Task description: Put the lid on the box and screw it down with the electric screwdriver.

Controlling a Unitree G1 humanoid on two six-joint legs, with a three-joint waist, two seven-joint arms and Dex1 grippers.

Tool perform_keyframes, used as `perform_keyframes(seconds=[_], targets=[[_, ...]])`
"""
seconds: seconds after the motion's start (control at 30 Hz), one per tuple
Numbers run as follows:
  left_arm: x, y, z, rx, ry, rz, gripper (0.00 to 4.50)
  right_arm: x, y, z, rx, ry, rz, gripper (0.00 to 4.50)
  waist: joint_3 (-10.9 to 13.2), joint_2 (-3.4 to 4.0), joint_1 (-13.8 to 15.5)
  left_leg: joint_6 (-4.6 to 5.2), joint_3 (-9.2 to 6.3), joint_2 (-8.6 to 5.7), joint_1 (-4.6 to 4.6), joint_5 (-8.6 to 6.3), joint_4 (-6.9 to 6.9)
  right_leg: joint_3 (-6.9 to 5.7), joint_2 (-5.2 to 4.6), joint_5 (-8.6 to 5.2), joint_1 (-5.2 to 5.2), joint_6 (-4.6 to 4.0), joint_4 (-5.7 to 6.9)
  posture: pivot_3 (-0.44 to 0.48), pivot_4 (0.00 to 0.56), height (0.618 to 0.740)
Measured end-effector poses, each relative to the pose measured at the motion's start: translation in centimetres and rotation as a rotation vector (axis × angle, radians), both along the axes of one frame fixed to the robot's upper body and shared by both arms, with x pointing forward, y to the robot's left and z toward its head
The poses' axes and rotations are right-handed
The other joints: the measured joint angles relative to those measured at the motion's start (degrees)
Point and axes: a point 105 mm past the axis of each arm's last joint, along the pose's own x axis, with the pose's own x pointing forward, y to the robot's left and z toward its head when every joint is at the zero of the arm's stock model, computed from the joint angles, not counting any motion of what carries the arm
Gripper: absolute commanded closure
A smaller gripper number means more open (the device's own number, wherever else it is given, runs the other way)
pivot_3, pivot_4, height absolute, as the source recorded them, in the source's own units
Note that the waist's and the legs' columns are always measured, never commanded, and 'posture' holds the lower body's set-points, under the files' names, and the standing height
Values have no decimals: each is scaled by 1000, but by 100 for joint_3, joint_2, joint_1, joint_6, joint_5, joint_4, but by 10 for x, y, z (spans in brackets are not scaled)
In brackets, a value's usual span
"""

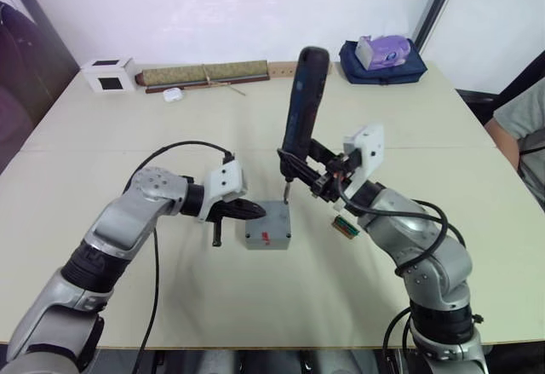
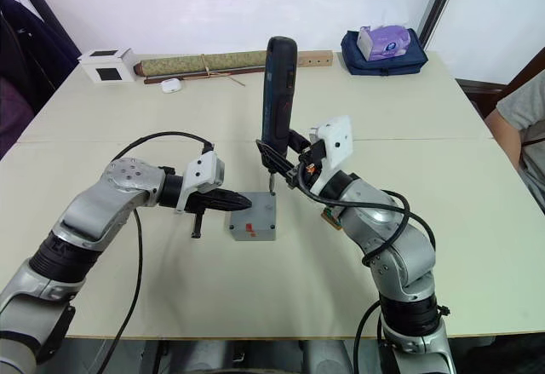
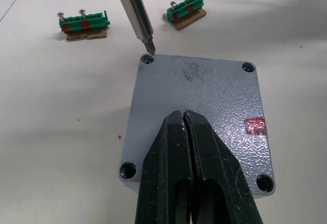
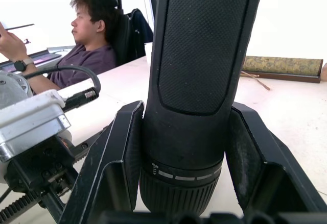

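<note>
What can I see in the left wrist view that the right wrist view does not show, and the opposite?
Left wrist view: the lid lies on the box, the shut left gripper rests on top, the bit stands at a corner hole, and two green terminal blocks lie beyond. Right wrist view: the right gripper's fingers clamp the tool's black body; a seated person. Both show the electric screwdriver.

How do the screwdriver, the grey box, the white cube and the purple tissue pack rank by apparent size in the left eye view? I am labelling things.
1. screwdriver
2. grey box
3. white cube and purple tissue pack: about alike, and both lie farther back, so I leave them unranked.
</note>
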Motion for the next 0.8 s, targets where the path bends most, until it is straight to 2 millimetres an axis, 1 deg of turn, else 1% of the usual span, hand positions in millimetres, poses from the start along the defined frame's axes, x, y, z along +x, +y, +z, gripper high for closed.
perform_keyframes(seconds=[0.1,0.43,0.63,0.8], targets=[[0,0,0,0,0,0,4500,2,-3,-7,-8,4,-19,2773,0,0,0,0,0,0,1,0,0,0,0,0,1,0,0,0,150,740],[0,1,-2,4,3,3,4500,3,0,-11,-10,-42,-23,2773,-3,-1,-2,0,1,0,18,0,0,0,1,0,17,0,0,0,150,740],[-1,2,-5,8,9,7,4500,0,2,-15,-32,-67,-20,2773,-5,-2,-5,2,1,1,76,-1,-9,1,3,-3,78,-1,-9,0,150,740],[-2,1,-5,9,9,4,4500,0,3,-14,-22,-64,-22,2773,-5,-2,-4,2,-1,2,80,-1,-9,0,4,-3,83,-1,-9,0,150,740]])
